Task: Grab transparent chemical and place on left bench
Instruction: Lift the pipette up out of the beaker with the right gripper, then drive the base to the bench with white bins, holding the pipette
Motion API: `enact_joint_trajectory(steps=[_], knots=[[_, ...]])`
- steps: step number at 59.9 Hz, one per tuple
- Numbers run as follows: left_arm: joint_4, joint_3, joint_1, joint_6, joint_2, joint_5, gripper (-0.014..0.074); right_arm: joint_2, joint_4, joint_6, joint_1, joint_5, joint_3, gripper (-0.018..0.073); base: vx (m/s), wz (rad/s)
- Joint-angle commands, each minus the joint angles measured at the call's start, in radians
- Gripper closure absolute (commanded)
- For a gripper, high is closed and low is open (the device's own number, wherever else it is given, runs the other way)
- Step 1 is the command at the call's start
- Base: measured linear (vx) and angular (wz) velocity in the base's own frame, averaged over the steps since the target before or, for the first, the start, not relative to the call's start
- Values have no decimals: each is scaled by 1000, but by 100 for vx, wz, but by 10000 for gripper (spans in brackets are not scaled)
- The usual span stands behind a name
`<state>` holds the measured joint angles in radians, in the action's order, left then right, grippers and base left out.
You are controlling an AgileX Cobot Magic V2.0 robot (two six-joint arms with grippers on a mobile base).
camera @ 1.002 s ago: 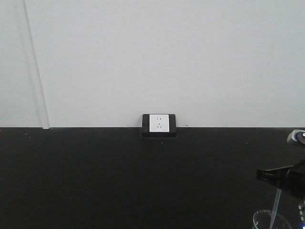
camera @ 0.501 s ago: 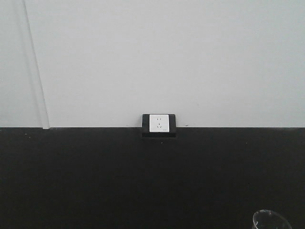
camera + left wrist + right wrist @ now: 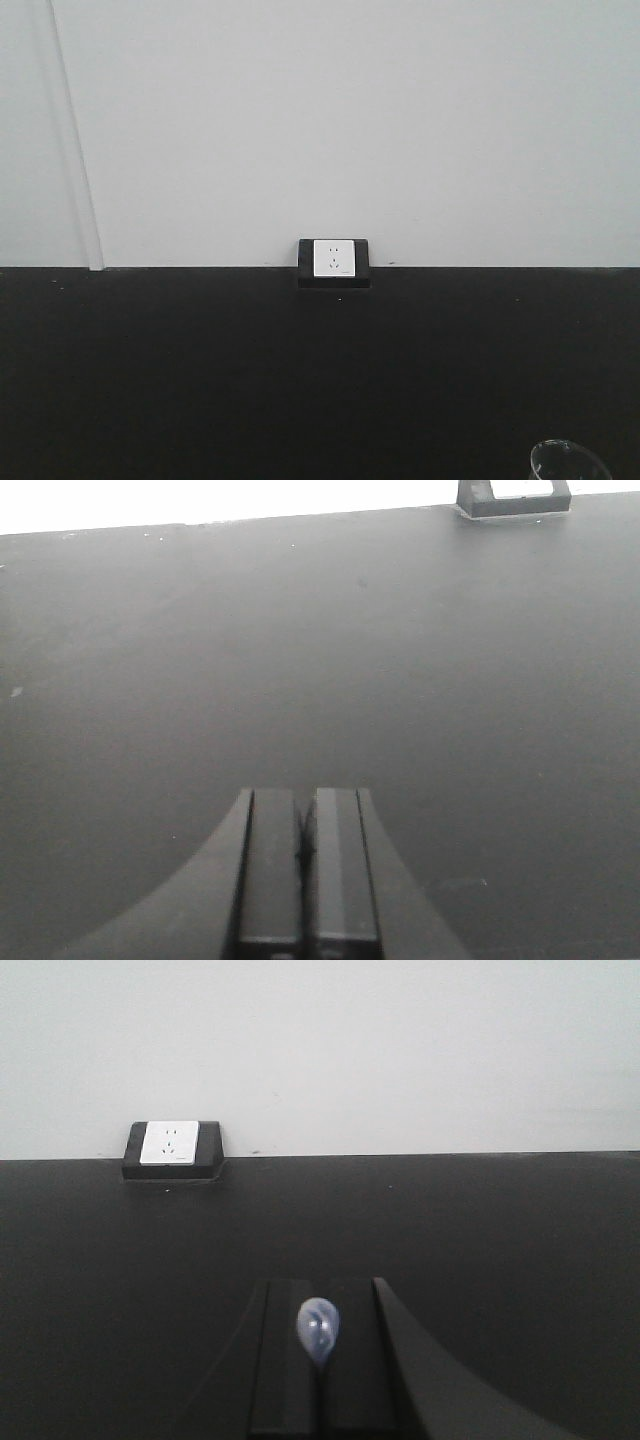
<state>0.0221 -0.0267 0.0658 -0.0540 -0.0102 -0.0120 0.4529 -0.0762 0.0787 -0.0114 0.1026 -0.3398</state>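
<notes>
- While the left gripper sat low over the black bench, its two fingers were pressed flat together with nothing between them.
- Left wrist view: bare matte worktop lay ahead of that gripper and to both sides. The only object was the socket, far back and to the right at the wall line, with nothing in between.
- Front view, far left: a white vertical trim strip ran down the wall to the back of the bench.
- Front view, centre: the socket, a white face in a black housing, stood on the worktop tight against the wall.
- Right wrist view: the right gripper was pinching the dropper pipette. The bluish-white bulb stood up between the fingers and the stem ran down the seam between them. Its lower end was out of frame.
- Same view: the socket was well ahead and to the left of that gripper, and the bench was bare in between.
- Front view, bottom right corner: the rim of a clear beaker was cut off by the frame edge, well apart from the socket.
- Edges: the bench's back edge met the wall in one straight line across all views. Front and side edges were outside every frame.
- Room: wide bare top lay left of the socket, and also between the socket and the beaker. Only the beaker stood in the way on the right.
</notes>
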Motion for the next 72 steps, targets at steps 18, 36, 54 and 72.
enact_joint_trajectory(steps=[18, 36, 54, 72], knots=[[1, -16, 2, 8, -19, 78, 600, 2, -5, -3, 5, -64, -29, 564, 0, 0], [1, -16, 2, 8, -19, 78, 600, 2, -5, -3, 5, -62, -29, 564, 0, 0], [1, -16, 2, 8, -19, 78, 600, 2, -5, -3, 5, -62, -29, 564, -2, -1], [1, -16, 2, 8, -19, 78, 600, 2, -5, -3, 5, -62, -29, 564, -16, -17]])
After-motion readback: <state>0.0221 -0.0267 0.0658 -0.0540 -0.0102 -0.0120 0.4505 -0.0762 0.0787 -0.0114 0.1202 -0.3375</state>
